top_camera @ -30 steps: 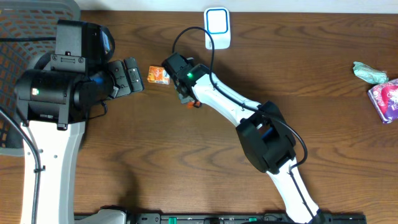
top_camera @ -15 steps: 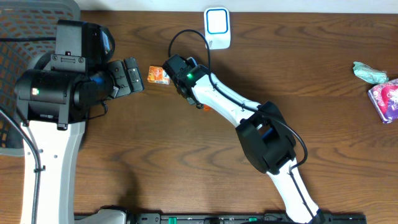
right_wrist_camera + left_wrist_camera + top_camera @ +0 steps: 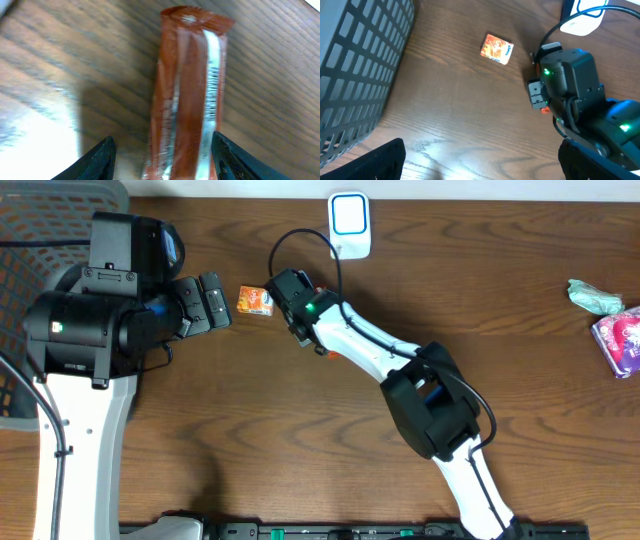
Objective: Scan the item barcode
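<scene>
A small orange packet (image 3: pixel 255 301) (image 3: pixel 496 48) lies on the wooden table between the two arms. My left gripper (image 3: pixel 205 302) (image 3: pixel 482 165) sits just left of it, wide open and holding nothing. In the right wrist view an orange-brown wrapper (image 3: pixel 187 95) with a barcode strip down its right side lies between my right gripper's (image 3: pixel 162 139) fingers. The right finger (image 3: pixel 225 155) touches its edge, while the left finger (image 3: pixel 97 157) stands apart. This is not the same packet. The white scanner (image 3: pixel 350 225) (image 3: pixel 582 17) stands at the back.
A grey mesh basket (image 3: pixel 40 220) (image 3: pixel 355 65) fills the far left. A black cable (image 3: pixel 285 245) loops from the right gripper over the right arm's wrist (image 3: pixel 300 305). A green crumpled wrapper (image 3: pixel 595 295) and a purple packet (image 3: pixel 620 340) lie at the right edge.
The right arm's wrist has shifted slightly right and back, turning beside the orange packet. The left arm and the packet on the table have not moved.
</scene>
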